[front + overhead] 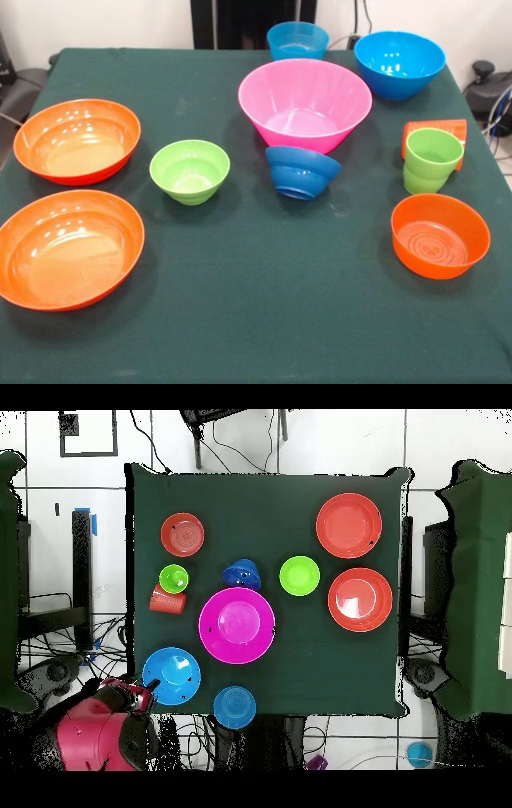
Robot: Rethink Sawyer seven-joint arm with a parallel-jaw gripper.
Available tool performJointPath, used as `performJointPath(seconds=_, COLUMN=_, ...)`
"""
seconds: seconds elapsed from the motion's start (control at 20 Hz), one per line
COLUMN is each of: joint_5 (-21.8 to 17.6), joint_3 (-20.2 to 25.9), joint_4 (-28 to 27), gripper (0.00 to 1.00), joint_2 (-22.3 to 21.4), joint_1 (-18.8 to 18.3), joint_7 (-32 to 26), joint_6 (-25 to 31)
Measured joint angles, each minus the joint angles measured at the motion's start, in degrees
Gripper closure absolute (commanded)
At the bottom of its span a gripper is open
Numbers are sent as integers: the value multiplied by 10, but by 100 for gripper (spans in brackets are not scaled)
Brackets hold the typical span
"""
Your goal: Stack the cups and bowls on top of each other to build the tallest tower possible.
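Front view, read from left to right, shows a job barely begun: two wide shallow orange bowls point(78, 141) point(70, 248) sit one behind the other at the left of the green table point(256, 320), each alone and upright, then the small lime green bowl point(190, 170), also alone. In the middle the big pink bowl point(305, 104) stands upright on the cloth with nothing nested under it that I can see, and the small dark blue bowl point(302, 171) leans tilted against its near side, touching it. Behind them, at the table's far edge, are the two sky blue bowls point(298, 40) point(399, 63), well apart from each other. At the right the lime green cup point(432, 160) stands upright just in front of the orange cup point(436, 128), which appears to lie on its side (its mouth is hidden, so I hedge on that), and the smaller orange bowl point(440, 235) sits nearest the camera. No tower exists yet; every piece is still to be stacked. Overhead, the red arm point(95, 734) is drawn back off the table's corner near a sky blue bowl point(171, 675), and whether its pincer is spread or pressed together I cannot tell
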Motion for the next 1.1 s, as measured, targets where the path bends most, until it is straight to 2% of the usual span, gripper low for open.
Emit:
performJointPath(seconds=0.35, joint_5=-4, joint_3=0, joint_4=-8, gripper=0, joint_2=-61, joint_1=14, joint_7=0, joint_6=112)
performJointPath(seconds=0.55, joint_5=-4, joint_3=1, joint_4=-8, gripper=0, joint_2=-67, joint_1=14, joint_7=0, joint_6=117)
performJointPath(seconds=0.8, joint_5=-4, joint_3=17, joint_4=-8, gripper=0, joint_2=-60, joint_1=-7, joint_7=0, joint_6=114)
performJointPath(seconds=1.1, joint_5=-4, joint_3=56, joint_4=-8, gripper=0, joint_2=-37, joint_1=-65, joint_7=0, joint_6=113)
